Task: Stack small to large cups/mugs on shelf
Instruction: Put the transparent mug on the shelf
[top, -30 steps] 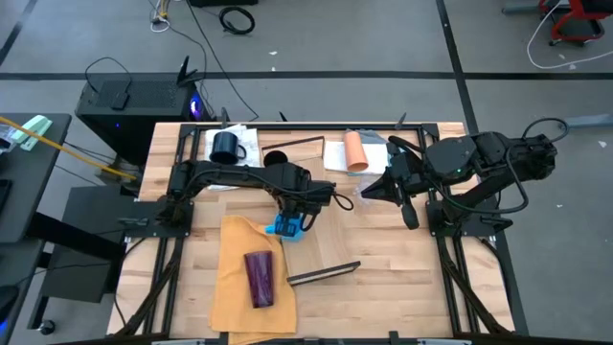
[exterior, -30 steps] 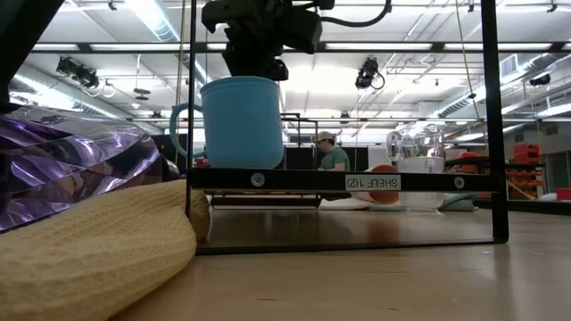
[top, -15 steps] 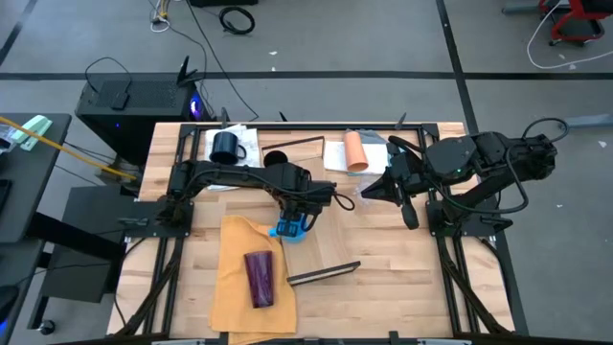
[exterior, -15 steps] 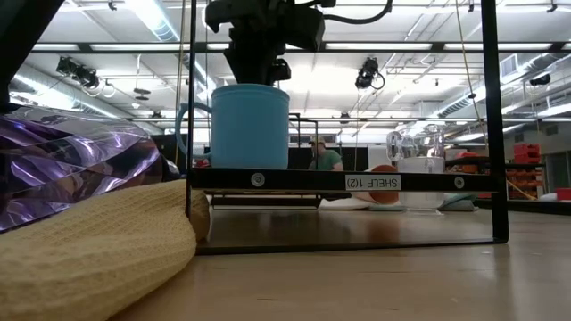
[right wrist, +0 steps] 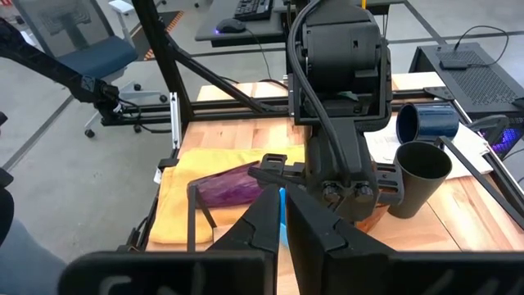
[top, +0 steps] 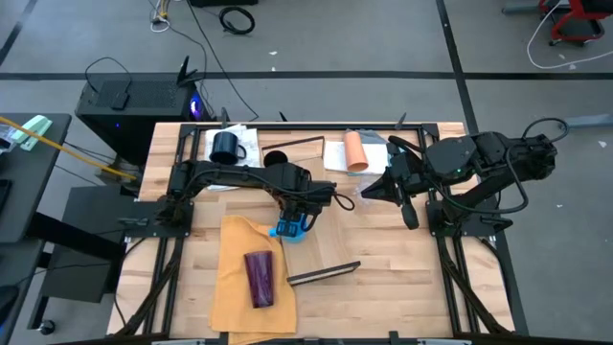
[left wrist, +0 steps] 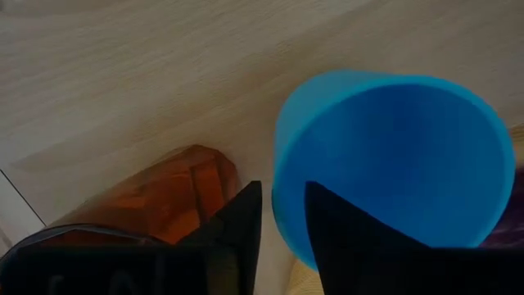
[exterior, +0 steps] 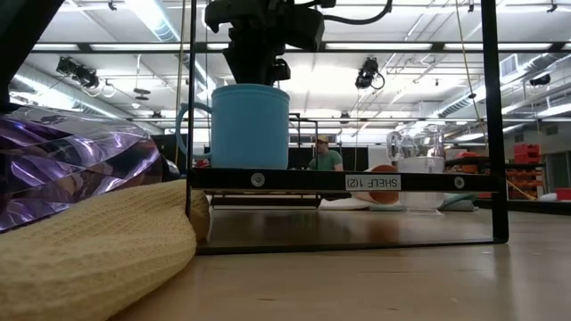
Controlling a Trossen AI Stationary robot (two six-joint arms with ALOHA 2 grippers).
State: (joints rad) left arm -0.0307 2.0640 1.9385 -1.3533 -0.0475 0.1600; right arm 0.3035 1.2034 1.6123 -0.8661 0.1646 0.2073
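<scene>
A bright blue mug (exterior: pixel 250 125) stands upright on its base on the shelf (exterior: pixel 303 180). My left gripper (left wrist: pixel 282 225) points straight down over it, open a little. One finger is inside the mug and one outside, with the rim (left wrist: pixel 278 192) between them. An orange tumbler (left wrist: pixel 176 197) lies beside the mug. A purple tumbler (top: pixel 260 278) lies on the mustard cloth (top: pixel 235 287). My right gripper (right wrist: pixel 283 217) hangs shut and holds nothing, raised over the table's right side (top: pixel 369 192). My left gripper stands astride the blue mug's rim (left wrist: pixel 277 176) from above, one finger (left wrist: pixel 344 229) inside and the other (left wrist: pixel 241 221) outside. I cannot tell whether either finger touches the wall. The mug rests upright on the shelf.
A dark navy mug (top: pixel 226 147) lies on its side and a black cup (right wrist: pixel 422 184) stands at the far left. A peach cup (top: pixel 355 150) lies on its side at the far middle. Clear plastic cups (exterior: pixel 415 165) show beyond the shelf. A person (exterior: pixel 332 156) is in the room behind.
The blue mug has sunk a little and shifted slightly toward the table's right. It now stands level on the shelf. My left gripper has stayed above it.
</scene>
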